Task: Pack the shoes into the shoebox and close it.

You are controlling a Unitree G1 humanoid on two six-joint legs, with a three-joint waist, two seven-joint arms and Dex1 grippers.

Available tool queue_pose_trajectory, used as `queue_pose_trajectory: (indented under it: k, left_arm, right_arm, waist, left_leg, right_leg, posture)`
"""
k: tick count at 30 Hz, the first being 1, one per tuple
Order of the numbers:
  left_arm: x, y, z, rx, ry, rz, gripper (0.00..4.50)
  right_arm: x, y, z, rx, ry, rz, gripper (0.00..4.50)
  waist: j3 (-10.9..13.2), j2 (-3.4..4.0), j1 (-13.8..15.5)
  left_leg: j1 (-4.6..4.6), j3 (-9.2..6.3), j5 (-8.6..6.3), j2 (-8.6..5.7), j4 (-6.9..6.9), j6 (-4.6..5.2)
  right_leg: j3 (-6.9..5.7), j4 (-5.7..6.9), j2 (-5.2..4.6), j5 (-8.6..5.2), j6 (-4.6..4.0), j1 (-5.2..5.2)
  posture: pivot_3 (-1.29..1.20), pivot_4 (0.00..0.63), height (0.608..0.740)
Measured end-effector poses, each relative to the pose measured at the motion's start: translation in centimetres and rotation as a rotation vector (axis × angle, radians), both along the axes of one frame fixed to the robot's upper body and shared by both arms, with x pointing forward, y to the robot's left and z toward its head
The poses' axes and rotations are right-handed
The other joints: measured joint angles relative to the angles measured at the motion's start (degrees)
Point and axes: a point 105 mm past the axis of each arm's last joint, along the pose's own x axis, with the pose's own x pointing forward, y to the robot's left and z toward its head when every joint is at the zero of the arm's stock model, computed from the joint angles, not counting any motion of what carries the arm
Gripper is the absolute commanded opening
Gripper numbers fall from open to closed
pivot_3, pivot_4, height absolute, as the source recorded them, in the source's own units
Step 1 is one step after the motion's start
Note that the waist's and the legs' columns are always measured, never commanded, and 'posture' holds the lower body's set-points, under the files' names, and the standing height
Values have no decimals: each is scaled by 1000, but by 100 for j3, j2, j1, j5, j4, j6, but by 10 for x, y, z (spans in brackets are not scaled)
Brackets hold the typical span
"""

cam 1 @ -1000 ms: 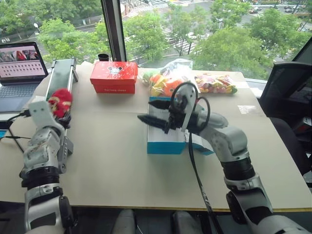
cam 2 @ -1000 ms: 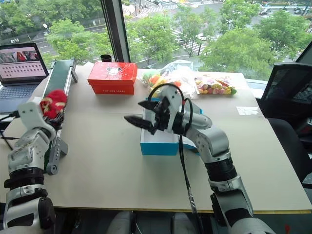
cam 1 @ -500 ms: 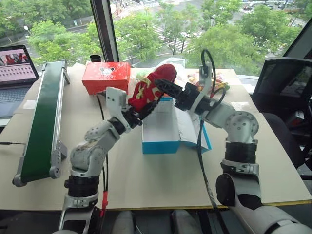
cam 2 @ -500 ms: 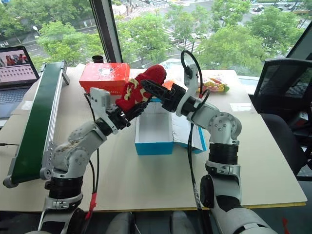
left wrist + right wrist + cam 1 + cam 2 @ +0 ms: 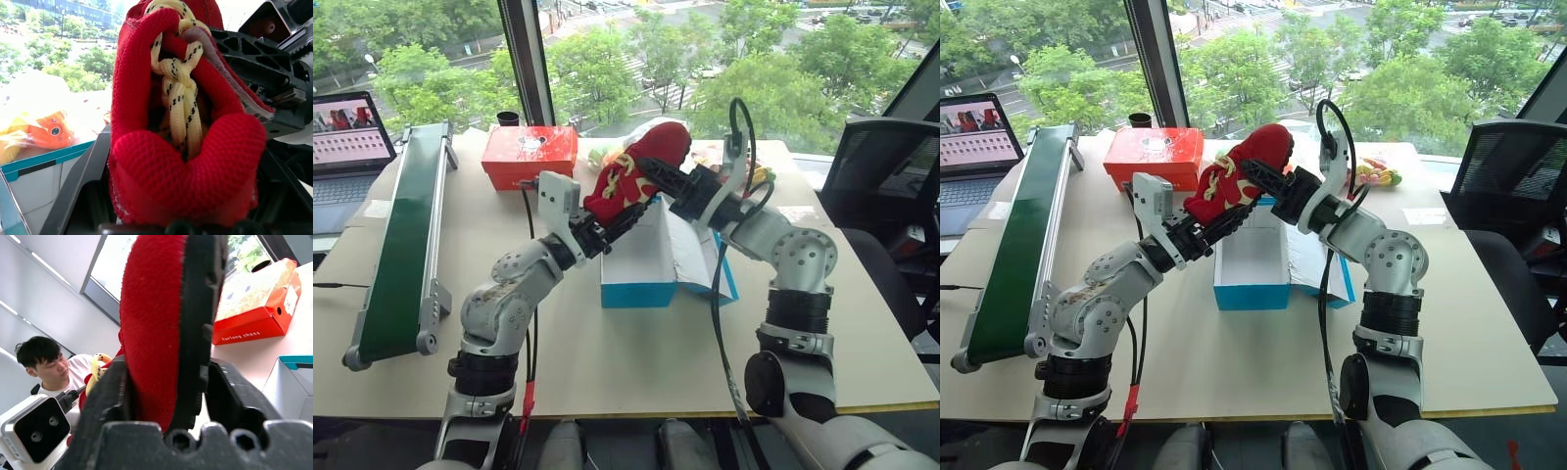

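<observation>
One red shoe (image 5: 634, 178) with yellow laces hangs in the air above the open blue shoebox (image 5: 641, 290), which stands mid-table with its lid folded to the right. My left gripper (image 5: 611, 221) is shut on the shoe's lower end, reaching in from the left. My right gripper (image 5: 658, 176) comes from the right and is shut on the upper end. In the right wrist view its fingers (image 5: 113, 387) flank the red fabric and black sole. The left wrist view looks into the shoe's laced opening (image 5: 181, 98), with my right gripper's black frame behind it.
A red-orange shoebox (image 5: 529, 157) and a black cup (image 5: 507, 118) stand at the back. A green conveyor (image 5: 401, 235) runs along the left, beside a laptop (image 5: 347, 147). Clear bags of toys and sweets (image 5: 756, 174) lie behind the shoebox. A chair (image 5: 891, 176) is on the right. A person (image 5: 46, 364) shows behind me.
My left arm swung from the conveyor to above the shoebox, carrying the shoe. My right gripper turned, met the shoe and shut on its upper end. The camera view shifted.
</observation>
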Motion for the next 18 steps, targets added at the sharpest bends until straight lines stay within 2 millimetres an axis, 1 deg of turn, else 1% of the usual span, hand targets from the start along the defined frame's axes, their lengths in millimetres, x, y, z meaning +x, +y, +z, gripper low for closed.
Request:
queue_pose_trajectory:
  k: [1, 2, 4, 7, 9, 11, 13, 14, 15, 16, 18]
  left_arm:
    - [2, 2, -1, 9, 2, 9, 4160]
    - [3, 4, 0, 12, -2, 15, 4480]
    - [3, 11, 3, 17, -20, 21, 4500]
    - [0, 24, 6, 77, -53, 1, 4500]
    - [-6, 40, 3, 153, -61, -12, 4500]
    - [-10, 56, -2, 237, -51, -9, 4500]
    - [-11, 77, -9, 335, -18, 33, 4500]
    - [-14, 85, -11, 385, -4, 34, 4500]
    - [-17, 87, -10, 412, 1, 20, 4500]
    - [-21, 84, -9, 425, -4, -7, 4500]
    - [-37, 73, -12, 480, -5, -109, 4500]
  right_arm:
    - [-1, 1, 2, 1, -8, 4, 610]
    - [-1, 2, 4, 0, -11, 5, 473]
    - [-2, 6, 8, -10, -20, 16, 445]
    - [-4, 17, 15, -63, -48, 36, 440]
    - [-1, 25, 20, -134, -73, 31, 439]
    - [5, 23, 21, -202, -94, -13, 439]
    - [16, 12, 14, -316, -113, -93, 439]
    - [25, 6, 4, -387, -107, -142, 439]
    - [32, 3, -8, -440, -87, -172, 439]
    - [36, 5, -17, -478, -77, -180, 439]
    - [43, 8, -34, -549, -67, -193, 439]
  waist:
    - [1, 1, -4]
    - [1, 1, -4]
    - [1, 2, -15]
    - [4, 6, -30]
    - [6, 10, -57]
    - [7, 11, -54]
    - [9, 11, -26]
    - [9, 11, -9]
    - [11, 12, 9]
    - [13, 12, 9]
    - [18, 13, -7]
  left_leg:
    - [0, 0, 0, 0, 0, 0]
    - [0, 0, 0, 0, 0, 0]
    - [0, 0, 0, 1, 0, 0]
    - [0, 0, 0, 1, -2, 0]
    - [0, 0, 0, 1, -3, 0]
    - [0, 0, 0, 1, -4, 0]
    - [-1, 0, 0, 1, -4, 0]
    - [-1, 0, 0, 1, -4, 0]
    - [-1, 1, 0, -1, -4, 0]
    - [-1, 2, 0, -1, -4, 0]
    - [-6, 3, 0, 1, -8, 0]
  right_leg:
    - [0, 0, 0, 0, 0, 0]
    - [0, 0, 0, 0, 0, 0]
    - [1, 0, 1, 0, 0, -2]
    - [2, 1, 2, 0, 0, -5]
    - [2, 0, 2, 0, 0, -5]
    - [1, -2, 1, 0, 0, -5]
    - [-2, -5, 0, -2, 2, -5]
    - [-2, -8, 0, -2, 2, -4]
    - [-2, -9, -2, -2, 2, -4]
    - [-1, -9, -2, -2, 2, -5]
    - [1, -10, -2, -2, 2, -11]
  posture:
    - [0, 150, 739]
    - [0, 150, 739]
    - [0, 150, 739]
    - [0, 150, 739]
    - [0, 150, 739]
    - [0, 150, 739]
    - [0, 150, 739]
    - [0, 150, 739]
    - [0, 150, 739]
    - [0, 150, 739]
    - [0, 150, 739]
